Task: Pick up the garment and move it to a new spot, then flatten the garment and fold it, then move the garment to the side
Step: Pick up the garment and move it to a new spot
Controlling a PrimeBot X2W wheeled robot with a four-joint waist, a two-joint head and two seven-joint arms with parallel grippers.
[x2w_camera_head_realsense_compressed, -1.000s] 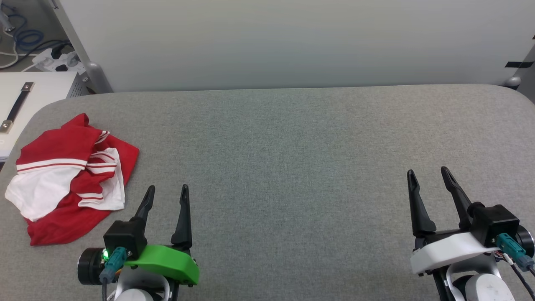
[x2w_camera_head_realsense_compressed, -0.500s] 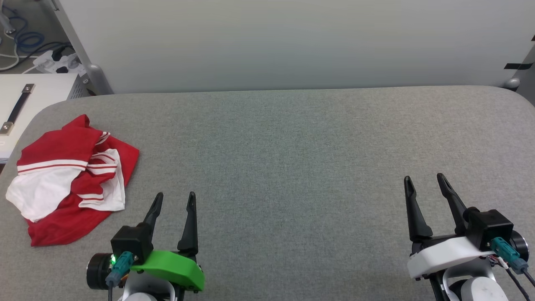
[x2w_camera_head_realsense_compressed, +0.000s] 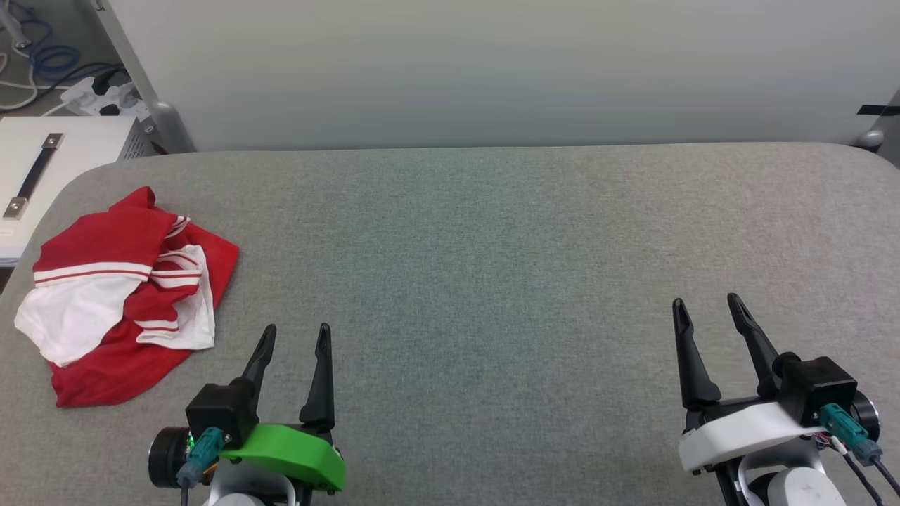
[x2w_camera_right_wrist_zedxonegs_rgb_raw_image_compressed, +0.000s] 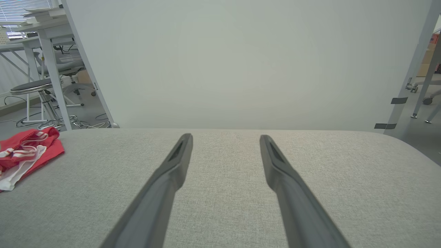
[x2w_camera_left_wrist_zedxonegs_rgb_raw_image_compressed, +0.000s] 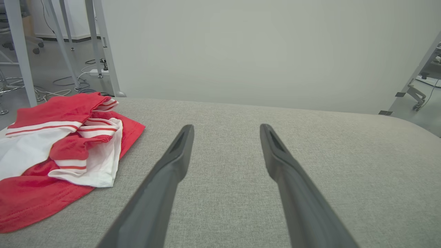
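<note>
The garment (x2w_camera_head_realsense_compressed: 119, 295) lies crumpled in a heap at the left end of the grey table (x2w_camera_head_realsense_compressed: 492, 246), red fabric with white sleeves and striped trim. Its print is hidden in the folds. My left gripper (x2w_camera_head_realsense_compressed: 295, 332) hovers open to the right of the heap, near the front edge, holding nothing. In the left wrist view the garment (x2w_camera_left_wrist_zedxonegs_rgb_raw_image_compressed: 58, 151) sits left of the fingers (x2w_camera_left_wrist_zedxonegs_rgb_raw_image_compressed: 172, 162). My right gripper (x2w_camera_head_realsense_compressed: 703, 302) is open and empty at the far right. The right wrist view shows the garment (x2w_camera_right_wrist_zedxonegs_rgb_raw_image_compressed: 24, 155) far off to the left.
A pale wall panel (x2w_camera_head_realsense_compressed: 492, 70) stands behind the table. Beyond the table's left end sit a white cabinet with a black handle (x2w_camera_head_realsense_compressed: 35, 169) and a power strip with cables (x2w_camera_head_realsense_compressed: 91, 98) on the floor.
Both grippers have drawn back a little toward the front edge, the left one also shifting slightly right. The head view has shifted slightly. The garment lies as before.
</note>
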